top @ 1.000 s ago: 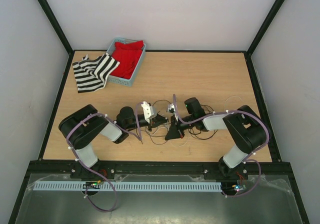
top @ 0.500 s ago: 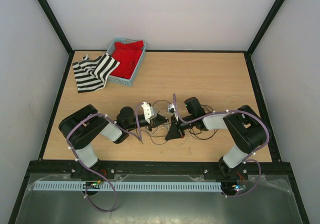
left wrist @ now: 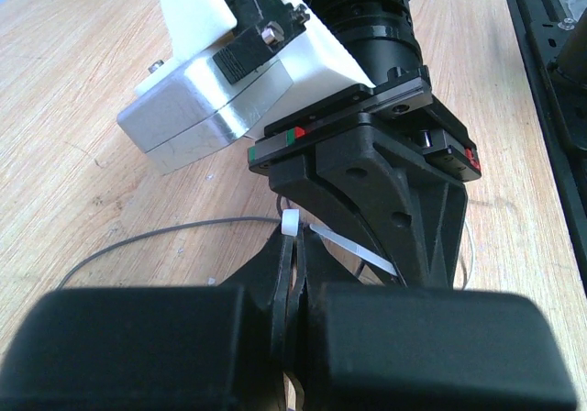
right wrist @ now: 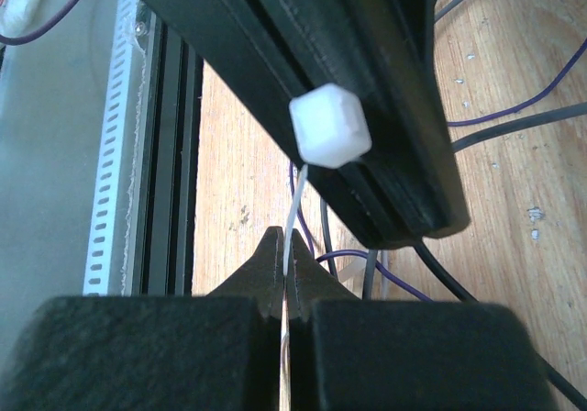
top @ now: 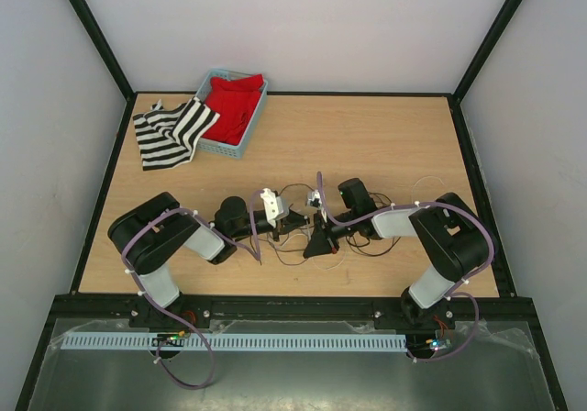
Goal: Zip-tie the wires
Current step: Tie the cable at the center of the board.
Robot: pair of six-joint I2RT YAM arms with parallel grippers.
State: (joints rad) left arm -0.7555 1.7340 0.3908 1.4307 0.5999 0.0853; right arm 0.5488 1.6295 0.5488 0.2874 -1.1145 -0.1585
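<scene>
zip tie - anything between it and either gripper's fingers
Nothing visible does: the left gripper is shut on the zip tie by its head, the right gripper on its strap.

Black left hand [left wrist: 292,244] and right hand [right wrist: 284,250]; purple cables [top: 212,354] along grey-black arms [top: 151,237].

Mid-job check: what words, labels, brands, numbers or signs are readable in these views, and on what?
None: no view shows readable text. The zip tie, blue basket and striped cloth show no print; the red and green marks in the left wrist view are plain colour patches, not letters.
</scene>
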